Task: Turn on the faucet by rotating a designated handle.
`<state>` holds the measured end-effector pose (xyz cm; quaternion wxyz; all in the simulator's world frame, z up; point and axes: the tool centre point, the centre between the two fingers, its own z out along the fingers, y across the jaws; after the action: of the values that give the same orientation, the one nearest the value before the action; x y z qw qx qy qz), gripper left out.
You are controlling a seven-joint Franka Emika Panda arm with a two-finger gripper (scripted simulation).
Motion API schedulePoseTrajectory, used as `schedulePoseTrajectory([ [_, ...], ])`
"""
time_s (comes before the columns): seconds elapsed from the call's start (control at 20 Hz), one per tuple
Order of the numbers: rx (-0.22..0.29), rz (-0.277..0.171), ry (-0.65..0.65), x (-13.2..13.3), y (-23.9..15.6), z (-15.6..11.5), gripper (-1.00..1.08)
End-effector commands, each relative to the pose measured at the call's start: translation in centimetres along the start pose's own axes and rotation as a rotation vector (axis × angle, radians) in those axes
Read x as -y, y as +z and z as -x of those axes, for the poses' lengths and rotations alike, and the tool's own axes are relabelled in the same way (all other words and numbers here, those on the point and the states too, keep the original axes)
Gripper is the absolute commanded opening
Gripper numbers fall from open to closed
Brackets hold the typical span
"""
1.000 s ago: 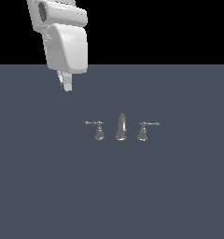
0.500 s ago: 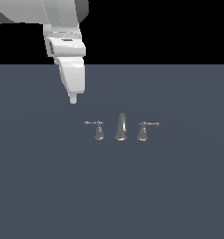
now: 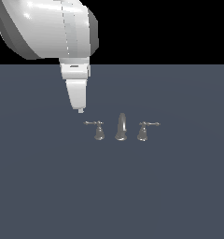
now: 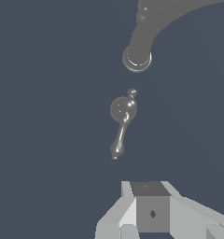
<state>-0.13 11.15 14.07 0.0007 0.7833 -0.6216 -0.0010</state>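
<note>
Handle [image 3: 98,129] sits near claw [image 3: 80,110], untouched, toward exterior view's right.

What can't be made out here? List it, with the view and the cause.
- Tool: open or shut cannot be told. In the exterior view it narrows to one small tip; the wrist view's edge cuts off its fingers.
- Gap between tool and handle: depth unclear in the exterior view.
- Twin handle: mostly hidden behind the spout in the wrist view.
- Spout: cut off by the wrist view's edge.
- Arm: cropped by the exterior view's edge.
</note>
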Motion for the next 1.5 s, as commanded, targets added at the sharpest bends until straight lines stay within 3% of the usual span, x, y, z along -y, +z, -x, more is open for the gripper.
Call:
schedulePoseTrajectory([
  [0.0,-0.002,-0.001,0.057,1.2,1.4,-0.7,-1.00],
  [0.75,-0.002,-0.002,0.264,5.1,6.3,-3.7,-1.00],
  [1.1,-0.001,-0.002,0.269,5.2,6.4,-3.8,-1.00],
  [1.45,-0.001,-0.002,0.270,3.3,6.4,-2.2,-1.00],
])
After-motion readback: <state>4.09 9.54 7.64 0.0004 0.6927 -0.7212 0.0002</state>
